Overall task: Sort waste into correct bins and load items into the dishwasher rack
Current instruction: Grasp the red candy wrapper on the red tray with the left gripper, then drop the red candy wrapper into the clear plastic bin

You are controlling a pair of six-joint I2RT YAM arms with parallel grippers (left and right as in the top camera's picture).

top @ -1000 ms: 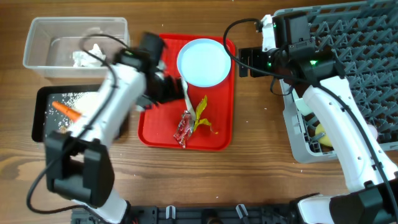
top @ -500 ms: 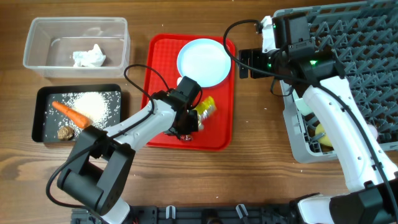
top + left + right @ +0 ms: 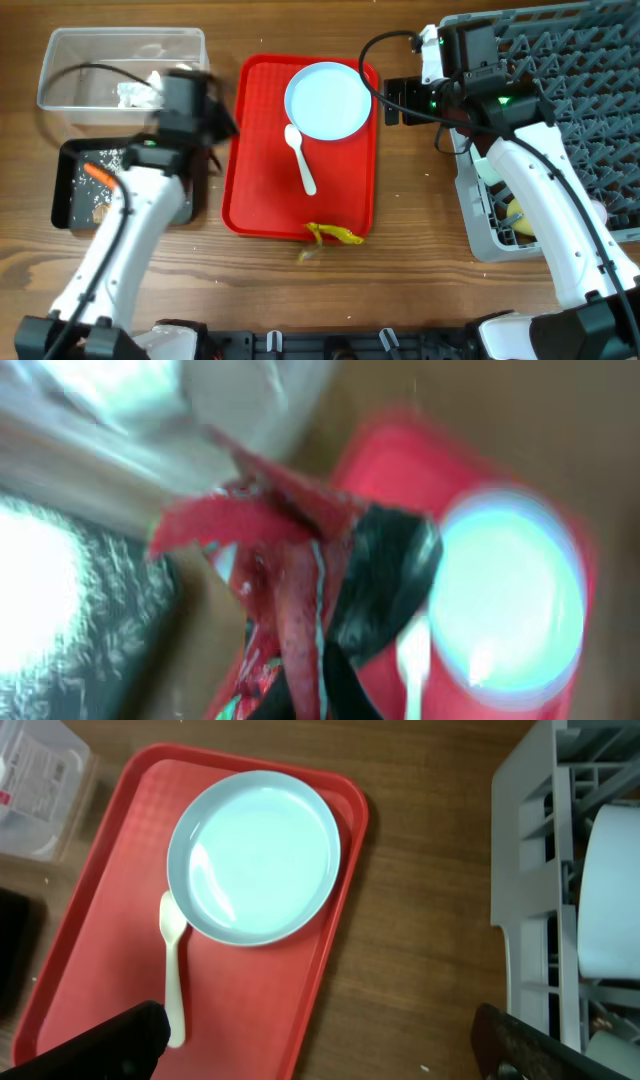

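Observation:
My left gripper [image 3: 213,120] hangs blurred between the red serving tray and the two bins. It is shut on the red crinkly wrapper [image 3: 290,560]. Close on its left are the clear tub [image 3: 60,60], holding a crumpled napkin [image 3: 136,93], and the black tray [image 3: 70,205], holding a carrot [image 3: 98,174] and rice. The yellow wrapper [image 3: 331,235] lies across the red tray's front rim. The pale blue plate [image 3: 327,100] and the white spoon [image 3: 301,159] rest on the red tray. My right gripper [image 3: 393,101] is open and holds nothing, between the red tray and the grey rack [image 3: 575,90].
The flat red serving tray [image 3: 260,190] sits mid-table. A yellow item [image 3: 514,214] shows in the rack's near compartment, under my right arm. Bare wood lies between the red tray and the rack [image 3: 560,780].
The left gripper shut on the red wrapper and swung left and back from the red tray toward the bins. The yellow wrapper slid to the tray's front rim. The right arm stayed still.

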